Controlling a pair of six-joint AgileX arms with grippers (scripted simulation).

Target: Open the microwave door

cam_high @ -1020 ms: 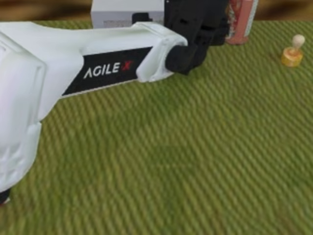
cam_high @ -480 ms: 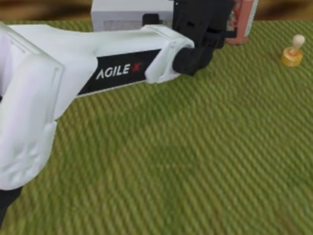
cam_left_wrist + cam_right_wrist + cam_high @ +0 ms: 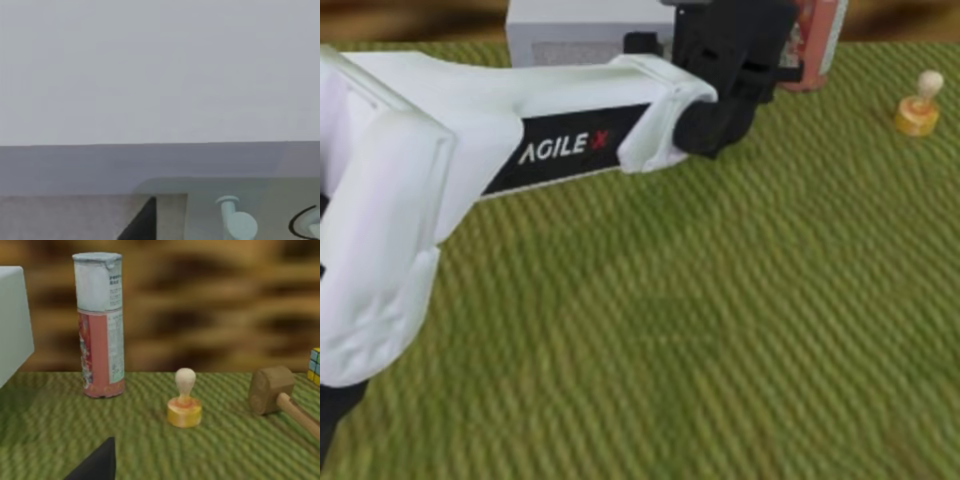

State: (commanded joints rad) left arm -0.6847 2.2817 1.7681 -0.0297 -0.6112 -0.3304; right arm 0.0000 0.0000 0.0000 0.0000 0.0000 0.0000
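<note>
A: What does each view give?

B: Top view: my left arm's white link reaches across the green woven tablecloth [image 3: 720, 330] to the boxy white-grey microwave [image 3: 582, 25] at the far edge, left of centre. My left gripper [image 3: 735, 45] is a black mass over its right end; fingers hidden, so I cannot tell how far open or what it touches.

A: Left wrist?

B: Very close on the microwave's pale top and front edge. It catches a corner of the flat door with speckled grey mesh window [image 3: 65, 217] and a round silver knob [image 3: 239, 224], neither visible from above.

A: Right wrist?

B: Tall red-and-white cylindrical can [image 3: 99, 325], yellow stamp with a wooden knob [image 3: 184, 405], wooden mallet [image 3: 280, 395], all apart. My right gripper: only a dark tip shows.

A: Microwave orientation?

B: Long axis left-right, front facing the near side.
</note>
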